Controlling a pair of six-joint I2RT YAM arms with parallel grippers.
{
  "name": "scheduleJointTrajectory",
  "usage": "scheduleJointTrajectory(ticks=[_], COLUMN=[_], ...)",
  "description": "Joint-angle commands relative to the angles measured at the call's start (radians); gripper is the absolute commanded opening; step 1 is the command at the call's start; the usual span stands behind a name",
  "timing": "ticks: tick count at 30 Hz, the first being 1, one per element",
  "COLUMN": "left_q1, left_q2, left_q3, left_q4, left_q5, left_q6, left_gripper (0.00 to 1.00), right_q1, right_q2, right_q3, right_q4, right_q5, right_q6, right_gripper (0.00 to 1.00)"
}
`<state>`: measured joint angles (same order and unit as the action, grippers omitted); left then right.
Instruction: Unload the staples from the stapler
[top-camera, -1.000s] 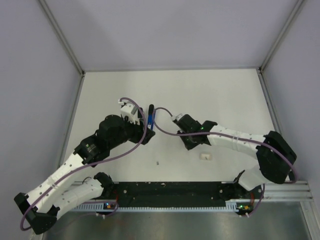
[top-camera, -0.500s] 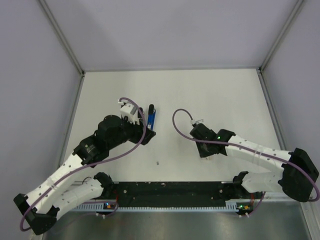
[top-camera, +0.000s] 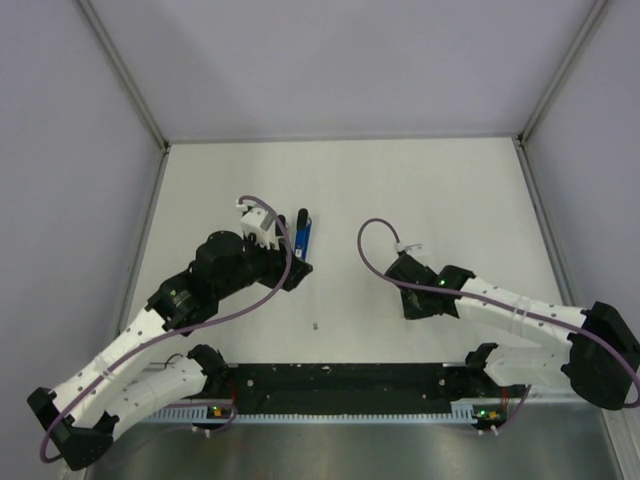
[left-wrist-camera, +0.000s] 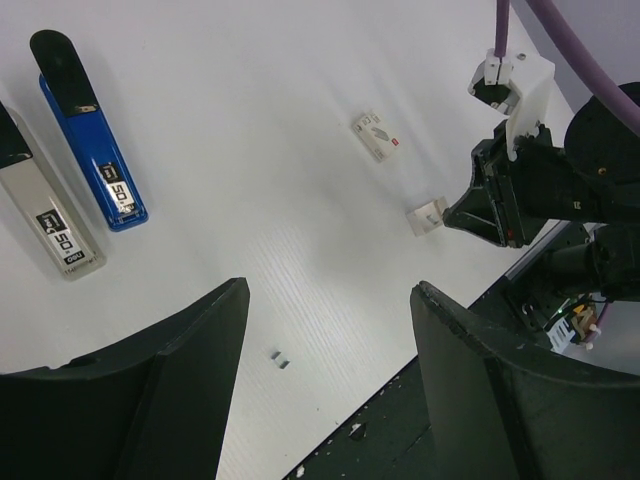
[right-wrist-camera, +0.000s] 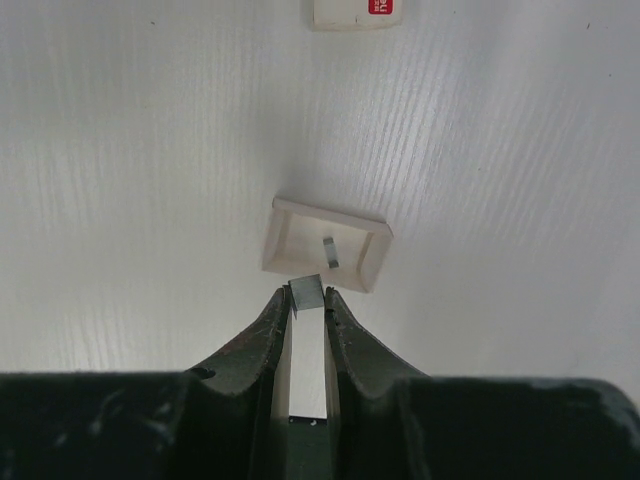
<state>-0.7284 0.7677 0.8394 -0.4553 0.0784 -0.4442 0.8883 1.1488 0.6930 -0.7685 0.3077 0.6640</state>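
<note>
The blue stapler (left-wrist-camera: 92, 140) lies flat on the table with its black end away from me, beside a grey bar (left-wrist-camera: 48, 210). It also shows in the top view (top-camera: 303, 236). My left gripper (left-wrist-camera: 330, 292) is open and empty, held above the table to the stapler's near right. My right gripper (right-wrist-camera: 307, 300) is shut on a short silvery strip of staples (right-wrist-camera: 306, 290), at the near rim of a small cream tray (right-wrist-camera: 283, 232) that holds one staple (right-wrist-camera: 331, 252). In the top view the right gripper (top-camera: 412, 300) covers the tray.
A small white box with a red mark (left-wrist-camera: 377, 136) lies beyond the tray (left-wrist-camera: 427, 215). One loose staple lies near the table's front edge. The black base rail (top-camera: 340, 380) runs along the near edge.
My right gripper has moved to the near right, over the cream tray, carrying the staple strip. The left arm and the stapler have not moved.
</note>
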Motion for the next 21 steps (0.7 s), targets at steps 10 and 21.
scheduleJointTrajectory(ticks=[10,21], left_q1=[-0.003,-0.003], left_q2=[-0.018,-0.018], left_q3=[-0.011,-0.01], left_q4=[0.043,0.037], left_q5=[-0.003,-0.014], left_q6=[0.01,0.027], left_gripper=[0.72,0.72], right_q1=[-0.002,-0.008], right_q2=[0.094,0.143], right_q3=[0.01,0.01], right_q4=[0.093,0.126], right_q5=[0.051,0.034], right_q6=[0.055,0.068], right_gripper=[0.09,0.14])
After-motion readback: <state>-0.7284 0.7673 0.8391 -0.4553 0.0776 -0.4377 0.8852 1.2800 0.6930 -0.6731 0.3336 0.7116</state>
